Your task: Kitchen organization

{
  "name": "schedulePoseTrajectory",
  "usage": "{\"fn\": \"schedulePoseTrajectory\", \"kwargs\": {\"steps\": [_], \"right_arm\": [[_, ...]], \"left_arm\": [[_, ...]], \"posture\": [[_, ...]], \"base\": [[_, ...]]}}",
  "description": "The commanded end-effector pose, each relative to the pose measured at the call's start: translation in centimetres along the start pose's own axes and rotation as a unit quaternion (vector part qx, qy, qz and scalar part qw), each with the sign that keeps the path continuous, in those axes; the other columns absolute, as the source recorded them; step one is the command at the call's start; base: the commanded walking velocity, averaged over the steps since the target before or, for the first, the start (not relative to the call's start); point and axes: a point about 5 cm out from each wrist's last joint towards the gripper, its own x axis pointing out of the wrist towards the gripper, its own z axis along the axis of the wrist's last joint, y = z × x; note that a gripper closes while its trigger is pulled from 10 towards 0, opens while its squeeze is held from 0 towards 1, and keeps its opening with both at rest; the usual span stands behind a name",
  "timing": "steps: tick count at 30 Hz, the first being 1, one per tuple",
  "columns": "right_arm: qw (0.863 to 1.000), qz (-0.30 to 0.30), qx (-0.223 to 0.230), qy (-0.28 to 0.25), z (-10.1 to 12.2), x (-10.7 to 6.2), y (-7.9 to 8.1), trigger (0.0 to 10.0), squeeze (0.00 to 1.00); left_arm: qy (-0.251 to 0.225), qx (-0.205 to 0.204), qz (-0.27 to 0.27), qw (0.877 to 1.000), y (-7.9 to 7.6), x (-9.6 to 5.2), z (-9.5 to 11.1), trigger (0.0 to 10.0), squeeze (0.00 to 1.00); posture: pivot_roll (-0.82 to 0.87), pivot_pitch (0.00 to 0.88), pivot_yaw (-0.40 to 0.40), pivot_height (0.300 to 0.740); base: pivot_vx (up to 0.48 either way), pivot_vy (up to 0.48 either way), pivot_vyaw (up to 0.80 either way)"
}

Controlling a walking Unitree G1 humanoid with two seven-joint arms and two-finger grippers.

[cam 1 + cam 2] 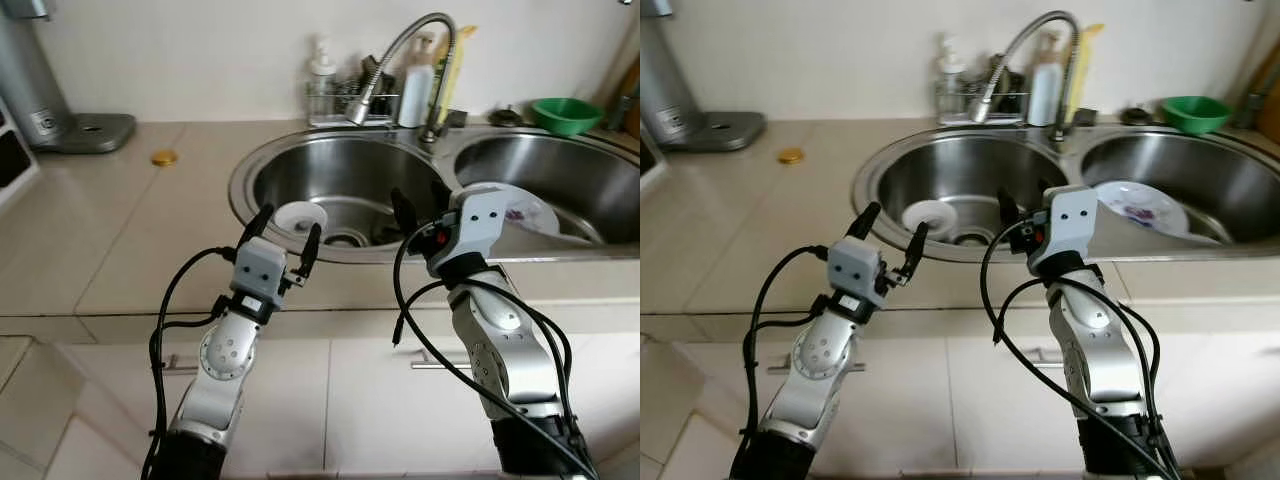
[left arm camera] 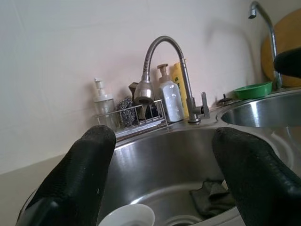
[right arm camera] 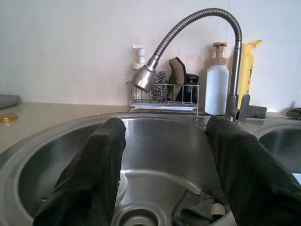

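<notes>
Here, in the left eye view, the left gripper [image 1: 279,232] hovers over the front rim of the left sink basin [image 1: 300,175], fingers released and spread, grasping nothing. A small white bowl [image 1: 301,218] sits on the basin floor just beyond the fingertips, at 12 o'clock from the gripper. The right gripper [image 1: 420,205] is raised at the divider between the two basins, fingers parted and empty. A white plate [image 1: 530,212] with a purple pattern leans in the right sink basin [image 1: 570,170], at 3 o'clock from the right gripper. A green bowl [image 1: 566,114] stands on the counter at 1 o'clock; a gold-coloured lid [image 1: 164,157] lies on the countertop [image 1: 120,220] at 10 o'clock.

In the right eye view, the gooseneck faucet [image 1: 1035,45] arches over the left basin, with a wire caddy [image 1: 975,100] and soap bottles behind it.

In the left wrist view, both black fingers [image 2: 77,176] frame the basin, with the white bowl between them.

In the right wrist view, a dark item, possibly a cloth [image 3: 197,212], lies near the drain [image 3: 136,217].
</notes>
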Motion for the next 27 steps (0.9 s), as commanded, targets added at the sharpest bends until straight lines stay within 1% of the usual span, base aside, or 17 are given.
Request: {"fn": "schedulePoseTrajectory", "kwargs": {"steps": [1, 4, 10, 20, 27], "right_arm": [[1.000, 0.013, -0.008, -0.020, 0.49, 0.11, 0.71, 10.0, 0.00], [1.000, 0.015, -0.009, -0.024, 0.49, 0.03, 0.82, 10.0, 0.00], [0.999, 0.016, -0.013, -0.029, 0.33, -0.13, 0.87, 10.0, 0.00], [0.999, 0.012, -0.013, -0.035, 0.18, -0.20, 0.81, 10.0, 0.00], [0.999, 0.017, -0.006, -0.045, 0.21, -0.34, 0.92, 10.0, 0.00]], "left_arm": [[0.002, 0.009, 0.001, 1.000, 0.39, -0.24, -0.07, 10.0, 0.00], [0.001, 0.006, 0.002, 1.000, 0.40, -0.27, -0.05, 10.0, 0.00], [-0.010, -0.006, 0.005, 1.000, 0.32, -0.35, 0.16, 10.0, 0.00], [-0.004, 0.004, 0.001, 1.000, 0.33, -0.21, 0.04, 10.0, 0.00], [-0.006, 0.003, -0.001, 1.000, 0.12, -0.23, 0.02, 10.0, 0.00]], "posture": [[0.04, 0.000, 0.022, 0.740], [0.04, 0.000, 0.022, 0.740], [0.04, 0.000, 0.022, 0.740], [0.04, 0.000, 0.022, 0.740], [0.03, 0.000, 0.022, 0.740]], "base": [[0.000, 0.000, 0.00], [0.000, 0.000, 0.00], [0.000, 0.000, -0.80], [0.000, 0.000, -0.80], [0.000, -0.467, -0.80]]}}
